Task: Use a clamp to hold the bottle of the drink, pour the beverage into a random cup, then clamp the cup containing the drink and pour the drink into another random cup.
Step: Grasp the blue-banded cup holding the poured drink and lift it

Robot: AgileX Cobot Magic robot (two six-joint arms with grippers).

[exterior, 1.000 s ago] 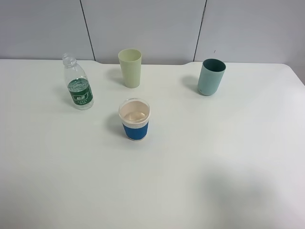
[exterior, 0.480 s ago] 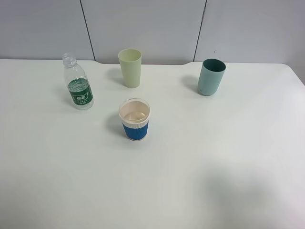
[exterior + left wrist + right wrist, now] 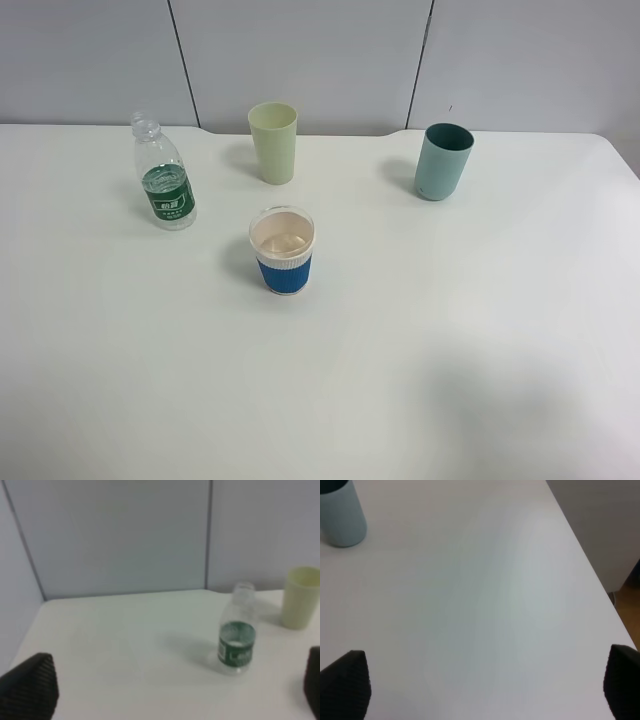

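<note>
bottle (image 3: 163,185) stands upright on the white table (image 3: 450,340), toward the far left in the high view. it is clear plastic with a green label. green cup (image 3: 273,142), a pale one, stands upright to the right of the bottle and a little nearer the back edge, apart from it. teal cup (image 3: 443,161) stands upright further right, also near the back edge. blue cup (image 3: 282,250), white at the rim and pale inside, stands nearer the camera, in front of the green cup. none of the four touch. whether the blue cup holds any drink cannot be told.

left gripper (image 3: 170,687) is spread wide and grasps nothing. its dark ribbed fingers (image 3: 30,687) show at the two edges of the left wrist view. the bottle (image 3: 237,640) stands ahead of them, well apart, with the green cup (image 3: 301,597) beyond it.

right gripper (image 3: 482,685) is also spread wide and grasps nothing, its fingers (image 3: 342,682) far apart above bare table (image 3: 470,590) near the table's right edge. the teal cup (image 3: 340,512) stands ahead, well apart.
</note>
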